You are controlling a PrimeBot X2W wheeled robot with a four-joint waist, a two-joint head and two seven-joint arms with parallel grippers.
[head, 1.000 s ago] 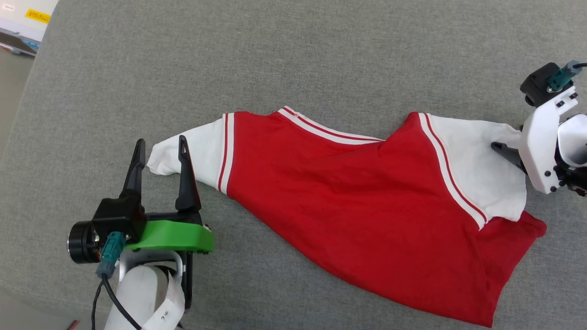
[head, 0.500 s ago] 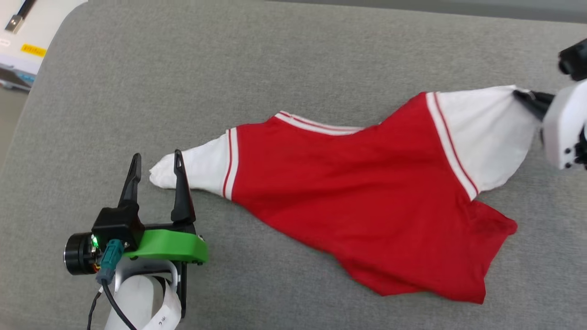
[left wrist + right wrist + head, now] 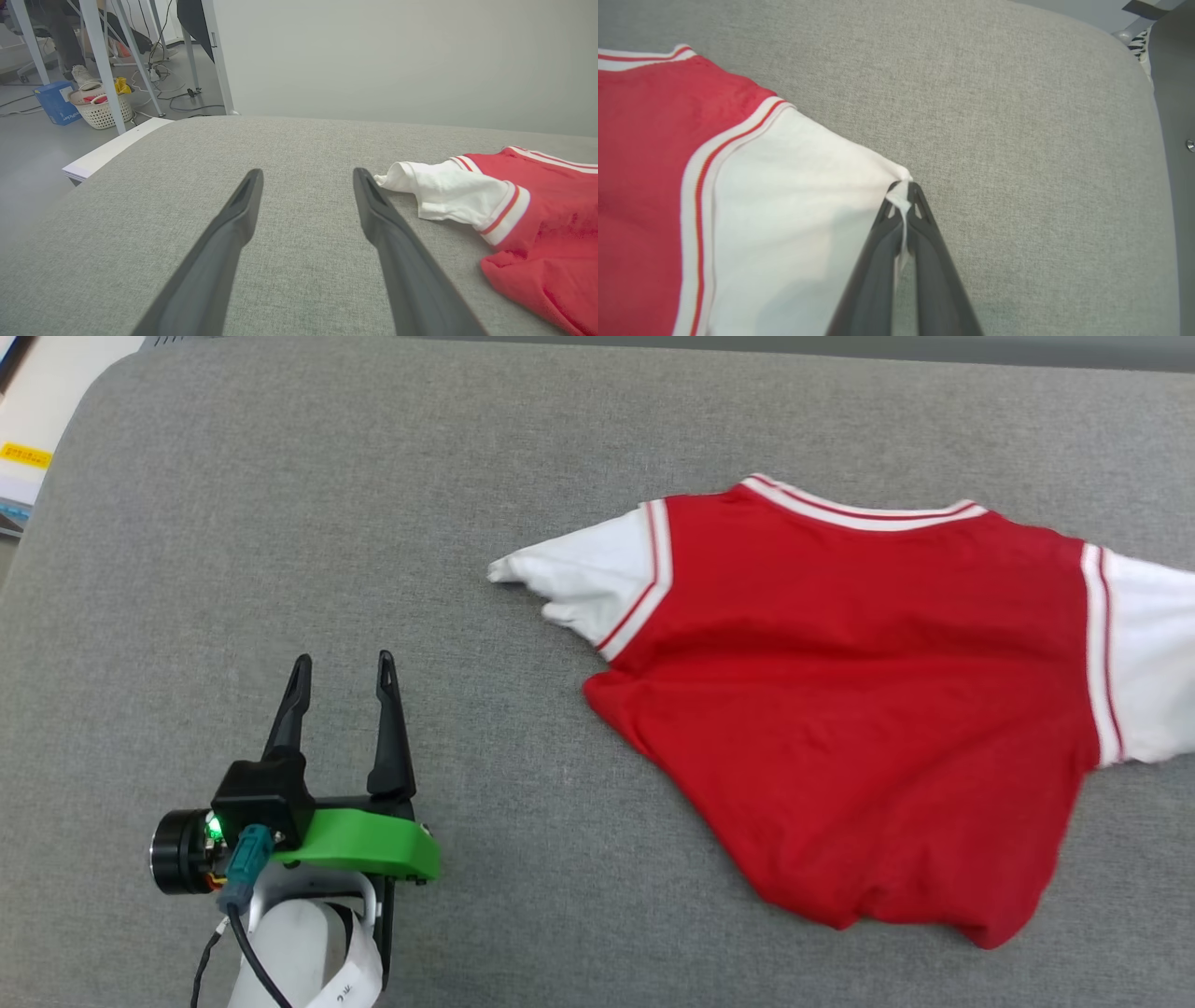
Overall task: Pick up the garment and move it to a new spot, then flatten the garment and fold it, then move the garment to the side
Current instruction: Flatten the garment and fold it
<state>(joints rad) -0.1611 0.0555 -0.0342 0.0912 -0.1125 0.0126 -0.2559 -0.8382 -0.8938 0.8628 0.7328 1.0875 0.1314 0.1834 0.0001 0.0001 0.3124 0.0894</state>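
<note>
Bare grey fabric-covered worktop (image 3: 280, 523) lies open ahead of the spread left tool (image 3: 343, 659); the red jersey T-shirt with white sleeves (image 3: 840, 691) takes up the right side.

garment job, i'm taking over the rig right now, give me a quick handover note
Left gripper: open, empty, over the grey surface, apart from the near white sleeve of the garment.
Right gripper: shut on the tip of the other white sleeve.
The garment lies loosely spread on the surface, plain red side up, not flat.
Done: one sleeve gripped.
Left: set it at the new spot, flatten, fold, move aside.
</note>
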